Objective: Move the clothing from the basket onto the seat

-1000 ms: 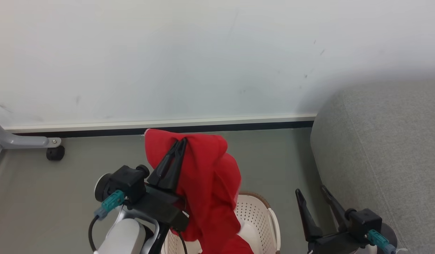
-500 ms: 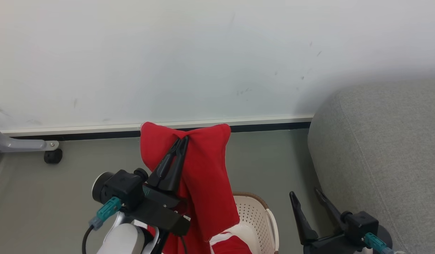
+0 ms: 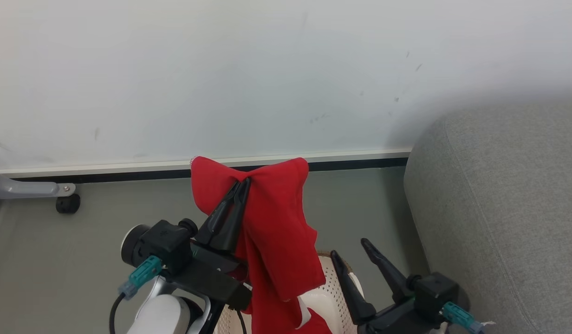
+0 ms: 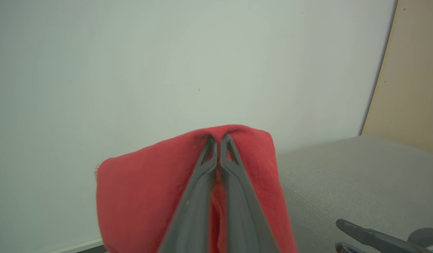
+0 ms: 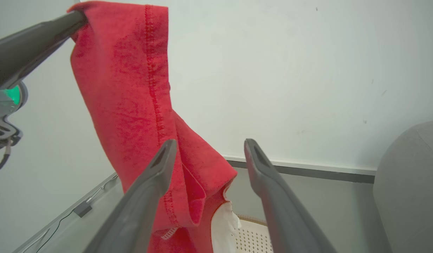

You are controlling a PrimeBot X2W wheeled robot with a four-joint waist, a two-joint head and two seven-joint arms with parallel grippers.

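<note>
Since a second ago the right gripper (image 3: 349, 248) has swung leftward, from beside the seat (image 3: 499, 208) to a spot over the right side of the basket (image 3: 330, 297). Its 2 fingers are spread wide with nothing between them, and in the right wrist view its left finger stands in front of the hanging cloth. The left gripper (image 3: 244, 183) has risen slightly. Its 2 fingers are pressed together on a fold of the red garment (image 3: 276, 241), held high in front of the wall (image 3: 267, 69).

From that pinch the garment spreads to both sides of the fingertips and hangs down in long folds on the gripper's right side, with a stitched hem showing in the right wrist view. A white panel shows at its lower end, just above the basket's mouth. Whether the cloth touches the basket there is hard to tell, since the bottom edge of the head view cuts it off.

The basket stands on the grey floor (image 3: 105, 208) between the 2 arms, with the seat close on its right. A black caster (image 3: 68, 204) on a grey metal leg sits far left, by the skirting.
</note>
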